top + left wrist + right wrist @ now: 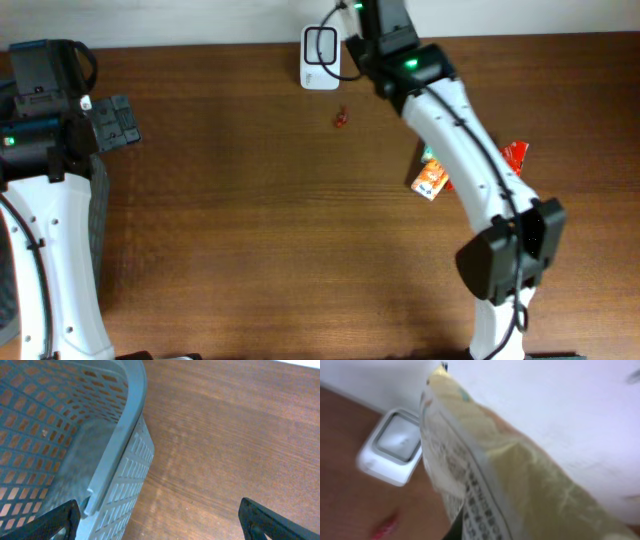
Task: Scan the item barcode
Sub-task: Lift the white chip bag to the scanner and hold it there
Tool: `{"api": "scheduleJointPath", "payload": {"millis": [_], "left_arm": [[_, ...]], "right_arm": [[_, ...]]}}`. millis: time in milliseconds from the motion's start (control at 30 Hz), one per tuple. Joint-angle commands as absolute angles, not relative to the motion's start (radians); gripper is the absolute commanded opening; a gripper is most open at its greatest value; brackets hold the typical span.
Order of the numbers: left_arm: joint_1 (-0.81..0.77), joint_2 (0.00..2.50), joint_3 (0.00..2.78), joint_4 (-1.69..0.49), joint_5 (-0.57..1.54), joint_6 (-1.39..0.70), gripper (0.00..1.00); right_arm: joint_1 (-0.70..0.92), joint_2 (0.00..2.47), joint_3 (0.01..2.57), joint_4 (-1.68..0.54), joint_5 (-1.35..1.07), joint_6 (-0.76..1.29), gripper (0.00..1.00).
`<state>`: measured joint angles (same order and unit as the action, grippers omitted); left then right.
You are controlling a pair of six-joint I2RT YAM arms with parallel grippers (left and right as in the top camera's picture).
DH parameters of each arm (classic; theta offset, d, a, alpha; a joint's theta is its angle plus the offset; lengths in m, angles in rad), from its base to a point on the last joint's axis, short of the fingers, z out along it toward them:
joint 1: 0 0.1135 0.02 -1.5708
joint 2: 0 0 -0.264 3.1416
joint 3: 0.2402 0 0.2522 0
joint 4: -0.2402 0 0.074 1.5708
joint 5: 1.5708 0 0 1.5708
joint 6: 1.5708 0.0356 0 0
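Note:
My right gripper reaches to the table's far edge, just right of the white barcode scanner. It is shut on a pale yellow printed packet, which fills the right wrist view and tilts toward the scanner; the packet is blurred and no barcode can be made out. Only a dark sliver of one finger shows under the packet. My left gripper stays at the far left, open and holding nothing, and its two fingertips stand wide apart, one over the basket's edge and the other over bare wood.
A grey lattice basket sits right beside the left gripper. A small red item lies in front of the scanner. Orange packets and a red packet lie at the right, partly under the right arm.

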<state>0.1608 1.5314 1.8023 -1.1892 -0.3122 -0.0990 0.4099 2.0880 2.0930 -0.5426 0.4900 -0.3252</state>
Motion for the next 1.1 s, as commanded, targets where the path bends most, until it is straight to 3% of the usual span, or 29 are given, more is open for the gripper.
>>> {"api": "scheduleJointPath", "payload": {"millis": [0,133,200,867,967,1067], "left_arm": [[0.162,1.533,1.8,-1.19,-0.318,-0.112,0.99],[0.162,1.533,1.8,-1.19,-0.318,-0.112,0.99],[0.162,1.533,1.8,-1.19,-0.318,-0.112,0.99],[0.162,1.533,1.8,-1.19,-0.318,-0.112,0.99],[0.162,1.533,1.8,-1.19,-0.318,-0.112,0.99],[0.162,1.533,1.8,-1.19,-0.318,-0.112,0.99]], "right_arm": [[0.453,2.197,2.113,-0.344,0.788,-0.665,0.04],[0.498,2.299,2.113,-0.192,0.796,-1.061,0.04],[0.511,2.318,2.113,-0.194,0.796,-1.147,0.04],[0.519,2.331,2.113,-0.163,0.779,-1.155,0.04],[0.519,2.296,2.113,-0.161,0.778,-1.075,0.04],[0.519,2.18,2.113,-0.368,0.631,-0.96,0.04]]}}
